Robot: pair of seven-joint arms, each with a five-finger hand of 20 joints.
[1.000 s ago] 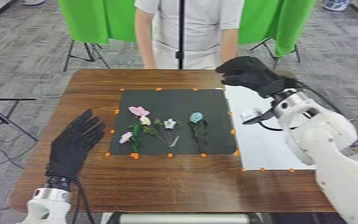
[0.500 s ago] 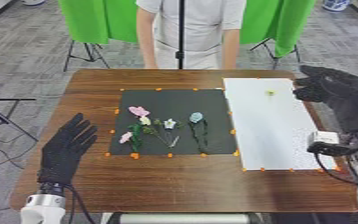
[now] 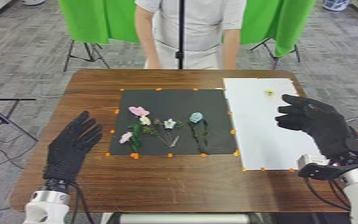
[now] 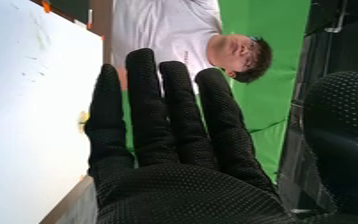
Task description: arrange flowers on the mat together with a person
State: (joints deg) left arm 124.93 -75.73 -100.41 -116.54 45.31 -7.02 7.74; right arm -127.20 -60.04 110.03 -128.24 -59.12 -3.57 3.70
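My right hand (image 3: 316, 122) is over the white sheet's right edge, fingers relaxed and holding nothing; in the right wrist view the same hand (image 4: 189, 185) has its fingers straight and its thumb apart. My left hand (image 3: 69, 149) lies left of the dark mat (image 3: 162, 97), fingers straight. On the mat are a pink flower (image 3: 138, 111), a lower pink one (image 3: 127, 137), a white one (image 3: 169, 123) and a blue one (image 3: 196, 117), with green stems. A small yellow flower (image 3: 269, 92) lies on the white sheet (image 3: 255, 130); partly behind a finger is the yellow flower (image 4: 83, 120).
Orange tape bits (image 3: 135, 156) mark the mat's and sheet's edges on the brown table (image 3: 184, 185). A person stands behind the far edge, arms down. A black pole (image 3: 181, 40) rises beyond the table.
My right hand has moved from the sheet's far end out to the right, then back nearer the sheet's right edge, uncovering the yellow flower. My left hand has shifted slightly.
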